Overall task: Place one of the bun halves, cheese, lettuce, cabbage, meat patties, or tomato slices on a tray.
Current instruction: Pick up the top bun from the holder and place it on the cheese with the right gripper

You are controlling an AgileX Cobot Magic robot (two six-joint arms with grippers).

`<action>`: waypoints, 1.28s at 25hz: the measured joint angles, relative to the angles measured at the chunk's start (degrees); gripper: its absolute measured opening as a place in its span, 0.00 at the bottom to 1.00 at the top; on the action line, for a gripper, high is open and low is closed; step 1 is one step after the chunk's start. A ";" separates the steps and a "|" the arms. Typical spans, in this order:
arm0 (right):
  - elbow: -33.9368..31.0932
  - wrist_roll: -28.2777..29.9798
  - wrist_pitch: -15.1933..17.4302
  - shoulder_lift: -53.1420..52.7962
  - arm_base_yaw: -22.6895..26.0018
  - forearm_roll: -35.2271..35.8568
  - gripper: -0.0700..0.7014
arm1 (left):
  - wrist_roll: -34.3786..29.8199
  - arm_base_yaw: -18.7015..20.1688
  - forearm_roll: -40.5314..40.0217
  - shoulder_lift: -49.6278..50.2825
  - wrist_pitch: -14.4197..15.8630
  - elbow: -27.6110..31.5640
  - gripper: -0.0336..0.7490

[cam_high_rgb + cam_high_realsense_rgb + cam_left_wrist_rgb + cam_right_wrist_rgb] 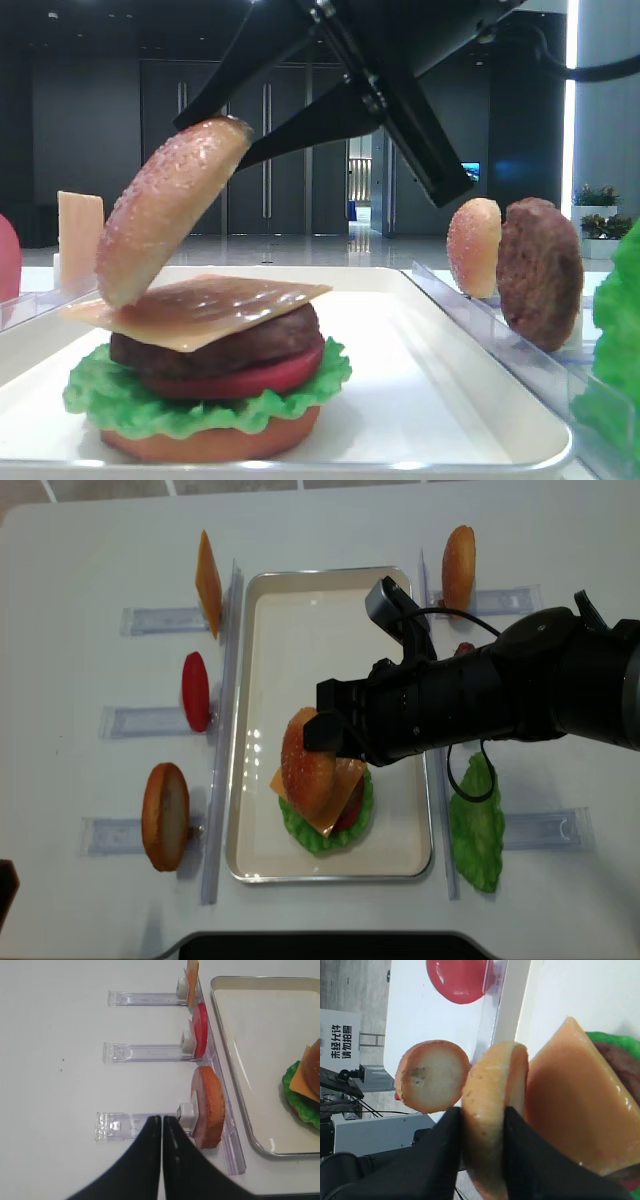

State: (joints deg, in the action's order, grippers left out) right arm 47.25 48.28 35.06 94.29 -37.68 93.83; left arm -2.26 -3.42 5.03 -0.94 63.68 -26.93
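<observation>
Racks (150, 1053) sit right of our left gripper (162, 1125), whose fingers are pressed together on nothing. Going right, we see the tray (300, 600). Over it our right gripper (322, 730) pinches the top bun (305, 760), tilted. Its low edge touches the cheese (215, 305) below, on the patty (225, 350), tomato (250, 380) and lettuce (130, 400).

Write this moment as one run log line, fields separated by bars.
right gripper: shut on top bun | bun: tilted over cheese | stack: on tray | left gripper: shut
</observation>
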 joint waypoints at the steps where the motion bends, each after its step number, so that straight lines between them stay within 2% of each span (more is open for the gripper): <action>1: 0.00 0.00 -0.05 0.00 0.00 0.00 0.33 | 0.00 0.00 0.00 0.00 0.00 0.00 0.04; 25: 0.00 -0.28 -0.43 0.00 0.00 -1.80 0.33 | 0.00 0.00 0.00 0.00 0.00 0.00 0.04; 32: 0.00 -0.28 -0.80 0.00 0.00 -2.73 0.39 | 0.00 0.00 0.00 0.00 0.00 0.00 0.04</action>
State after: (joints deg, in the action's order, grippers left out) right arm 47.25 48.00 34.26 94.29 -37.68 91.09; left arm -2.26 -3.42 5.03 -0.94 63.68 -26.93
